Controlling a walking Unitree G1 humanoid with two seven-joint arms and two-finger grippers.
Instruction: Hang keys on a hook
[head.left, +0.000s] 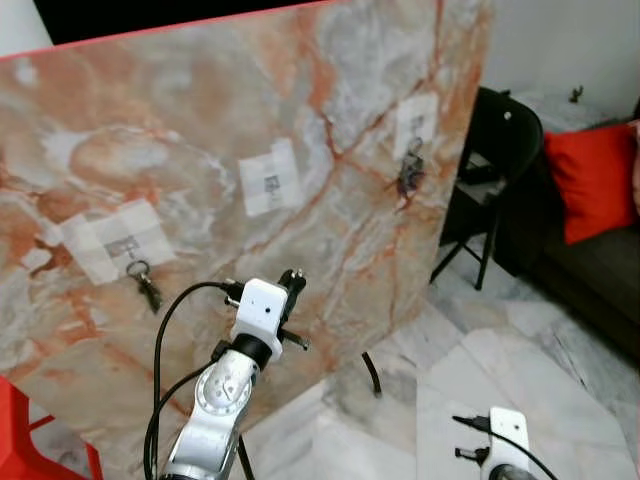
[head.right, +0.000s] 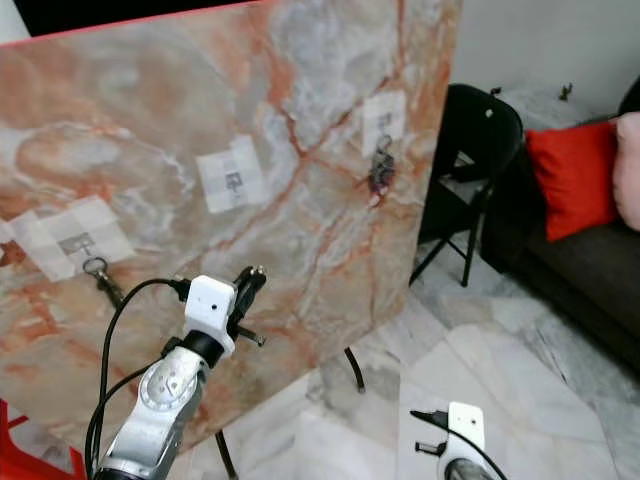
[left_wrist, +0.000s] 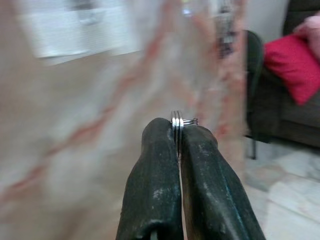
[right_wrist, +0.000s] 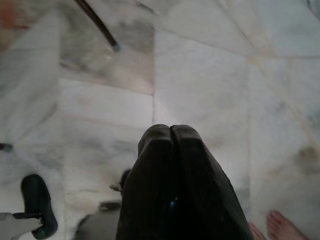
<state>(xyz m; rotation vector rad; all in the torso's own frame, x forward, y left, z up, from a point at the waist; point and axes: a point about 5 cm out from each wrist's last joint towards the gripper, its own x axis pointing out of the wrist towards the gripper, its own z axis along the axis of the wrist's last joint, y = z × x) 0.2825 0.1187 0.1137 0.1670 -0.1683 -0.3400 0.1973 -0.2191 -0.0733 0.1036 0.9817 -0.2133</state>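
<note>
A large marble board (head.left: 200, 120) leans in front of me with three taped white patches. One bunch of keys (head.left: 143, 280) hangs under the left patch and another bunch (head.left: 408, 178) under the right patch. The hook on the middle patch (head.left: 270, 180) is bare. My left gripper (head.left: 292, 277) is raised close to the board, below the middle patch. In the left wrist view the left gripper (left_wrist: 179, 127) is shut on a silver key ring (left_wrist: 178, 120) that pokes out at the fingertips. My right gripper (right_wrist: 171, 131) hangs low over the floor, shut with nothing in it.
A black folding chair (head.left: 500, 150) stands right of the board. Behind it is a dark sofa with a red cushion (head.left: 595, 180). The board's black stand leg (head.left: 372, 375) rests on the marble floor. Something red (head.left: 30, 440) sits at lower left. A person's bare foot (right_wrist: 280, 225) is near my right arm.
</note>
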